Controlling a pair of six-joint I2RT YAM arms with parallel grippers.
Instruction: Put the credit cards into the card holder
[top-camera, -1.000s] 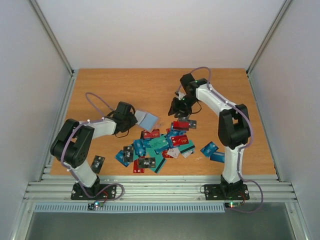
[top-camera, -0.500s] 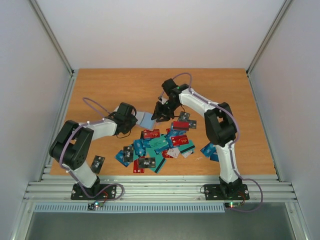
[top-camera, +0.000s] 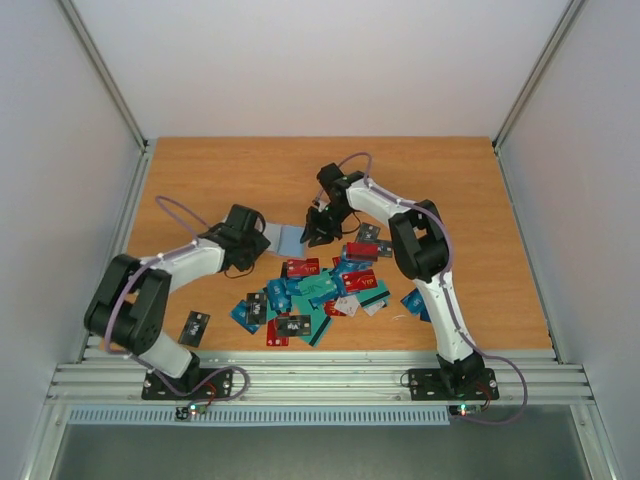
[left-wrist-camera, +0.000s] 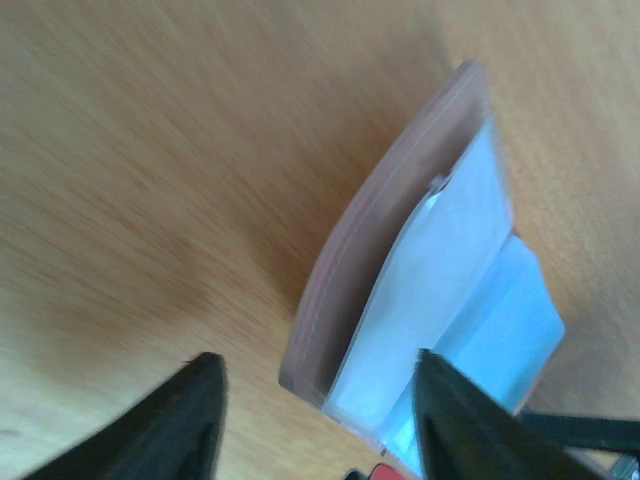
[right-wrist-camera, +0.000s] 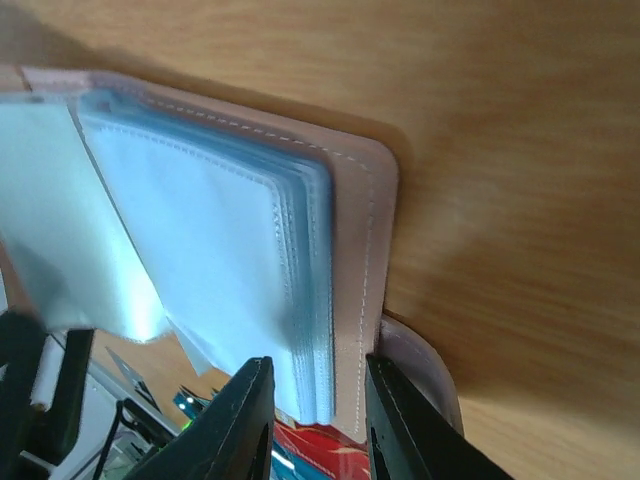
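Observation:
The card holder (top-camera: 288, 238) lies open on the table, pinkish cover down, with light blue sleeves (right-wrist-camera: 220, 220) fanned up. My left gripper (top-camera: 262, 236) sits just left of it, open; in the left wrist view its fingers (left-wrist-camera: 205, 410) stand wide apart with the card holder (left-wrist-camera: 420, 270) ahead of them, untouched. My right gripper (top-camera: 312, 232) reaches in from the right, and its jaws (right-wrist-camera: 318, 420) pinch the holder's edge, sleeves and cover between them. The credit cards (top-camera: 320, 290) lie in a loose pile, red, teal, blue and black, just in front of the holder.
A single black card (top-camera: 195, 327) lies near the left arm's base. A few blue cards (top-camera: 420, 300) lie by the right arm. A red card (right-wrist-camera: 320, 455) shows just beneath the right jaws. Metal rails (top-camera: 300, 375) edge the table's near side.
My left gripper has opened and let go of the card holder. The right arm swung left to the holder, and its jaws narrowed around the holder's edge.

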